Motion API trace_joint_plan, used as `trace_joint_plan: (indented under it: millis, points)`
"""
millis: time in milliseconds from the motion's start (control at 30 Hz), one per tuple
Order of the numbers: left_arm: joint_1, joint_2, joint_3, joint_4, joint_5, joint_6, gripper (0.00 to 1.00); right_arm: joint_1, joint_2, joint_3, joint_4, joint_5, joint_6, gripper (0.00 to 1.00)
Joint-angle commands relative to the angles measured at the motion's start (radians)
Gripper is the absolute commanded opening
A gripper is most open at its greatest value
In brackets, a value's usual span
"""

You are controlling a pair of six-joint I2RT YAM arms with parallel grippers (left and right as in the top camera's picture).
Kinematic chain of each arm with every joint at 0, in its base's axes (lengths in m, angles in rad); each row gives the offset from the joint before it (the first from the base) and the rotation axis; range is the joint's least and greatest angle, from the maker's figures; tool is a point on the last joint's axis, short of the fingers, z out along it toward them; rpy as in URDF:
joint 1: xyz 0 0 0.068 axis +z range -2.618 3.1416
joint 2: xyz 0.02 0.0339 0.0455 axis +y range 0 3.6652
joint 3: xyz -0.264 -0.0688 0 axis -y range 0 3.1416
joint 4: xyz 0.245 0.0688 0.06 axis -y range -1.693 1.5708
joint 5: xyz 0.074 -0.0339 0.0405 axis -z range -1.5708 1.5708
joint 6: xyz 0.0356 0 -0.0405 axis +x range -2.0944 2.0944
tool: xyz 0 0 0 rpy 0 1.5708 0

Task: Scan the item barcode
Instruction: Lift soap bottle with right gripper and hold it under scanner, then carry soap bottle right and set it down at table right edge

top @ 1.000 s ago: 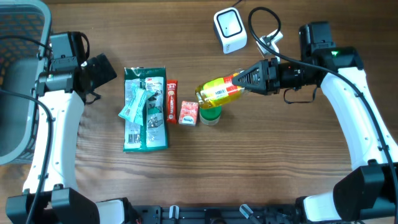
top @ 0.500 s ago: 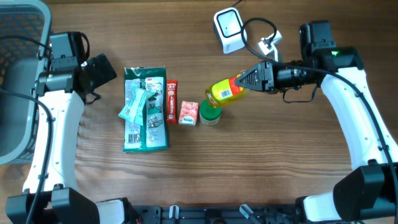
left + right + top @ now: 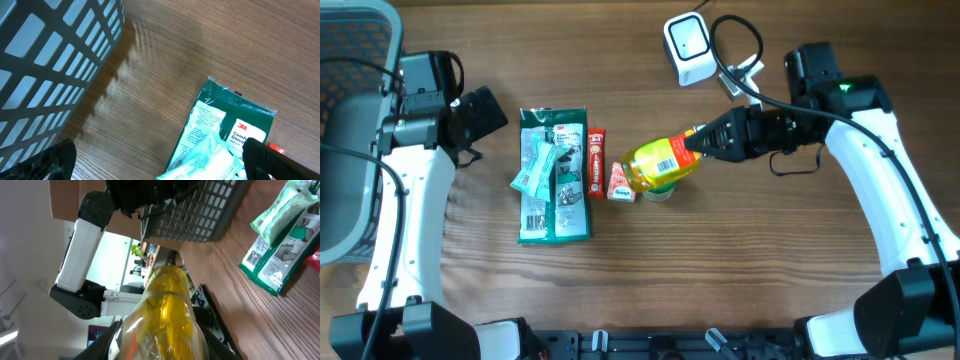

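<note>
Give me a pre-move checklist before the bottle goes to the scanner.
1. Grip on bottle by right end effector: ok.
2. Barcode label exposed: ok, it faces up in the overhead view.
3. Barcode turned toward scanner: cannot tell.
4. Bottle clear of jar and small box by it: ok.
5. Scanner cable clear of the path: ok; it runs off the top edge of the overhead view.
6. Idle left end effector open and away: ok.
</note>
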Motion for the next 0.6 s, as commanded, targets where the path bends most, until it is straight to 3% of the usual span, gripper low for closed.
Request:
trace_joint_plan:
  millis: [0, 300, 367, 433, 467, 500, 567]
  points:
    - [0.006, -0.002, 0.006, 0.003, -0.002, -0.013, 1.00, 0.004, -0.014, 0.017, -0.011, -0.026, -0.071, 0.04]
    - [0.006, -0.002, 0.006, 0.003, -0.002, -0.013, 1.00, 0.004, -0.014, 0.017, 0.062, 0.053, -0.069, 0.04]
    - [0.006, -0.002, 0.006, 0.003, -0.002, -0.013, 1.00, 0.004, -0.014, 0.017, 0.125, 0.253, -0.053, 0.04]
    - [0.006, -0.002, 0.006, 0.003, -0.002, -0.013, 1.00, 0.004, -0.013, 0.016, 0.200, 0.795, 0.210, 0.04]
    - [0.006, -0.002, 0.006, 0.003, -0.002, -0.013, 1.00, 0.004, -0.013, 0.016, 0.209, 0.949, 0.299, 0.04]
    - [0.006, -0.002, 0.006, 0.003, -0.002, -0.013, 1.00, 0.004, -0.013, 0.016, 0.217, 1.061, 0.376, 0.04]
    - [0.006, -0.002, 0.006, 0.003, -0.002, -0.013, 1.00, 0.004, -0.013, 0.044, 0.221, 1.077, 0.369, 0.04]
